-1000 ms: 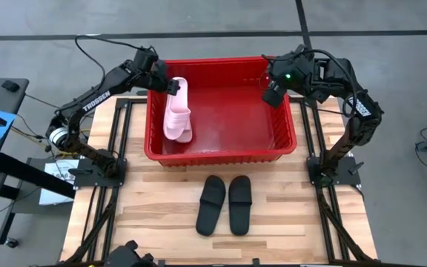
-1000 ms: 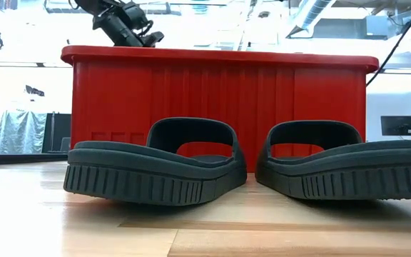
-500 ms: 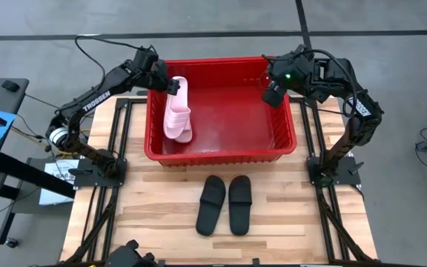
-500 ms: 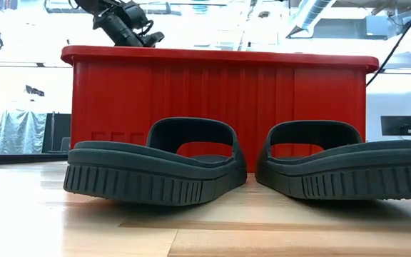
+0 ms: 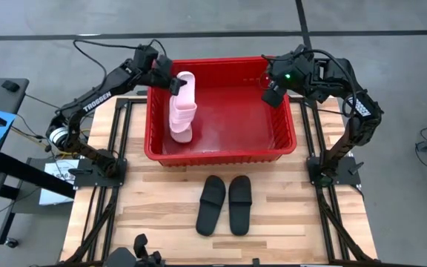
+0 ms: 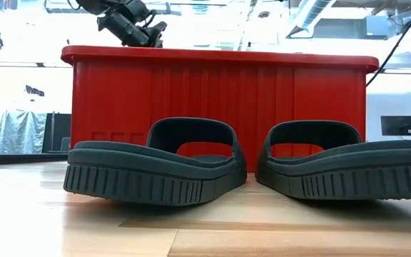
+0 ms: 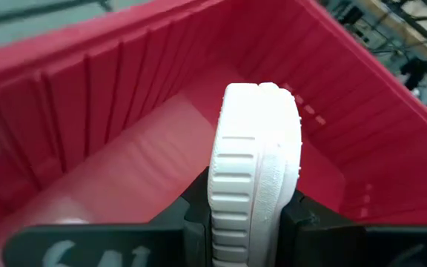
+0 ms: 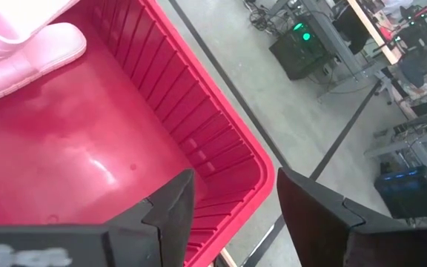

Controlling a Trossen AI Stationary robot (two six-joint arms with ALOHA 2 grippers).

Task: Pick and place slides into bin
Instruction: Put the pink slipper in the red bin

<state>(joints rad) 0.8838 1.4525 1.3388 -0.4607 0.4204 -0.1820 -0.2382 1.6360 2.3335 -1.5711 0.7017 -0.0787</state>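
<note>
The red bin (image 5: 221,157) stands at the table's far middle. A pale pink slide (image 5: 182,107) hangs inside its left half, with my left gripper (image 5: 170,83) shut on the slide's far end just over the rim. Its lower end (image 8: 54,43) is down by the bin's floor; whether it touches, I cannot tell. Two black slides (image 5: 213,204) (image 5: 240,205) lie side by side, soles down, on the wooden table in front of the bin. My right gripper (image 5: 273,93) hovers open above the bin's far right corner, holding nothing. My left gripper pinches the pink slide's upper, far end (image 7: 252,211) between its two fingers (image 7: 197,219), one on each flat side. The fingers slant down from the bin's far left corner. The slide stands on edge, its ribbed sole rim (image 7: 236,159) facing the camera, and runs down into the bin.
The bin's tall slatted walls (image 7: 87,81) close in the held slide on the left. Black rails (image 5: 117,148) run along both table sides beside the arm bases. Bare wood (image 5: 154,215) lies left and right of the black slides.
My left gripper has rolled and tipped upward over the bin's far left corner, staying shut. The pink slide has turned with it and has swung a little toward the bin's middle.
</note>
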